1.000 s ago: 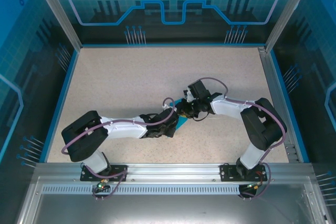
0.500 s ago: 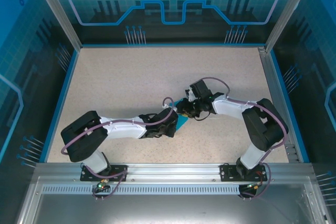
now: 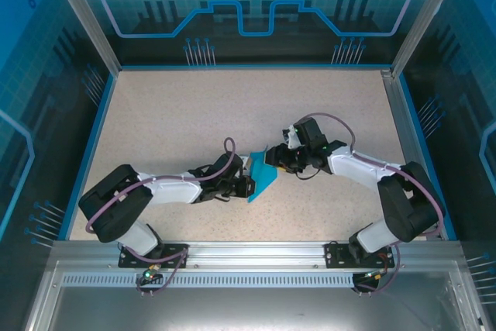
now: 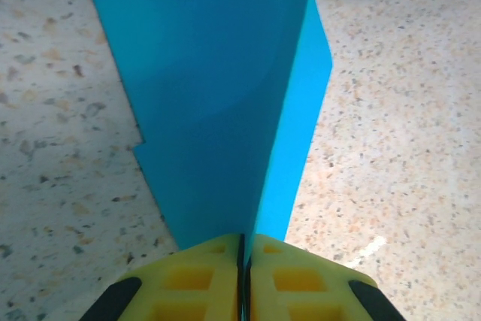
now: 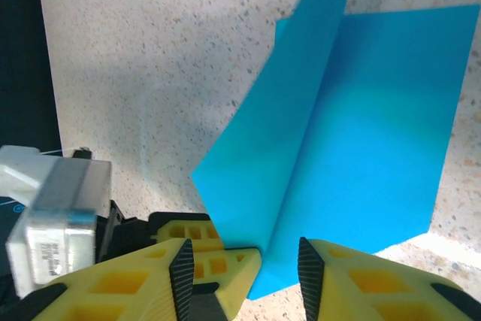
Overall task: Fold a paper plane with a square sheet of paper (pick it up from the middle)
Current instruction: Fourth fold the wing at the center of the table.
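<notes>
Cyan-blue to look for: find the square sheet of paper (image 3: 263, 178) just toward 6 o'clock from the middle of the table (image 3: 170, 114), doubled along a centre crease, clenched at its 7 o'clock end by the left gripper (image 4: 242, 249), with the right gripper (image 5: 244, 261) at 1 o'clock spread apart astride a corner, grasping nothing. Looks like the folding of body and wings, later in the task. Next, probably: close the right gripper on the loose flap and press the crease flat without skewing edges.
</notes>
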You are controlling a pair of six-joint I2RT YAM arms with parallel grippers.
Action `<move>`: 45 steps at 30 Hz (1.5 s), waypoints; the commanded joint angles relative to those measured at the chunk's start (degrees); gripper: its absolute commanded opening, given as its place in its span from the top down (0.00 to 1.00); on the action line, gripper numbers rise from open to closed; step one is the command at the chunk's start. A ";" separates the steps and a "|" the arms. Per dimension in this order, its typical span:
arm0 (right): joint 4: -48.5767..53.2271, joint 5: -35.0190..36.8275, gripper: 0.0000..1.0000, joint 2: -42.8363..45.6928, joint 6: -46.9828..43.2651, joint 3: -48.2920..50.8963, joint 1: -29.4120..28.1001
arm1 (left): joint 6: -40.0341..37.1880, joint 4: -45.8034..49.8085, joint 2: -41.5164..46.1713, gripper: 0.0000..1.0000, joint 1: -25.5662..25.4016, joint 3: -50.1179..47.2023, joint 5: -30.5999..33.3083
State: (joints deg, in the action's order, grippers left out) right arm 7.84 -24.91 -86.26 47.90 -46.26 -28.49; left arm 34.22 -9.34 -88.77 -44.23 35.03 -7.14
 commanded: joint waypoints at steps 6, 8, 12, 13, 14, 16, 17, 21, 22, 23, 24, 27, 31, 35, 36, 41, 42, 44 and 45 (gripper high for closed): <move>-3.39 -3.08 0.76 -4.84 -0.41 -0.64 -3.03 | 2.16 -6.38 -1.66 0.88 2.15 -2.65 -7.12; -3.94 -3.76 0.81 -6.60 -0.33 -1.82 -3.74 | 2.64 -7.53 -2.28 0.88 2.50 -3.24 -7.71; -6.00 -4.80 0.86 -9.90 0.63 -3.43 -4.91 | 3.05 -8.79 -3.29 0.88 2.83 -3.74 -8.41; -6.35 -4.95 0.87 -10.65 0.84 -3.77 -5.04 | 3.09 -8.88 -3.34 0.88 2.81 -3.82 -8.63; -6.69 -5.26 0.87 -11.35 0.91 -3.83 -5.17 | 3.20 -9.11 -3.47 0.88 2.82 -3.95 -8.60; -7.16 -5.36 0.88 -12.53 1.24 -3.76 -5.30 | 3.41 -9.75 -3.52 0.88 2.95 -4.30 -8.84; -7.47 -5.46 0.88 -12.94 1.31 -3.77 -5.41 | 3.38 -9.82 -3.51 0.88 2.98 -4.29 -8.95; -7.32 -4.99 0.88 -15.09 1.47 -6.08 -5.43 | 3.42 -9.82 -3.51 0.88 3.39 -4.61 -9.17; -7.64 -4.74 0.88 -15.27 1.79 -6.04 -5.44 | 3.48 -9.67 -3.51 0.88 3.51 -4.62 -9.32; -7.62 -4.47 0.88 -15.58 1.93 -6.10 -5.44 | 3.48 -9.59 -3.52 0.88 3.68 -4.66 -9.45; -7.44 -4.27 0.88 -15.98 1.84 -6.33 -5.43 | 3.60 -9.67 -3.51 0.88 3.79 -4.78 -9.48; -6.25 -3.02 0.88 -16.66 1.76 -6.69 -5.43 | 3.69 -9.56 -3.94 0.87 4.31 -4.75 -9.90; -5.68 -1.98 0.88 -17.55 1.59 -6.69 -5.21 | 4.19 -9.30 -4.13 0.83 4.77 -4.57 -10.35; -6.29 -1.95 0.88 -18.92 1.90 -6.84 -5.15 | 4.96 -8.63 -3.48 0.81 4.80 -4.30 -11.23; -6.34 -1.65 0.88 -18.99 2.00 -6.74 -5.17 | 5.43 -8.93 -3.05 0.80 4.78 -4.66 -11.40; -6.43 -1.52 0.88 -19.23 1.94 -6.72 -5.09 | 7.48 -9.89 -0.57 0.79 4.82 -6.37 -11.54; -6.43 -1.38 0.88 -19.36 1.92 -6.66 -5.08 | 7.57 -9.82 0.00 0.81 4.80 -6.76 -11.29; -6.43 -1.54 0.88 -19.52 2.02 -6.87 -5.08 | 7.73 -9.11 0.60 0.83 4.77 -7.25 -10.38; -6.47 -1.56 0.88 -19.67 2.01 -6.87 -5.08 | 7.98 -9.52 0.68 0.84 4.81 -7.69 -10.37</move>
State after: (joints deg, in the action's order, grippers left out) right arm 0.95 -27.00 -104.73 49.50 -52.10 -33.34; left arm 40.91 -18.79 -89.60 -39.90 28.75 -17.02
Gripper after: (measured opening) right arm 0.121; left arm 0.163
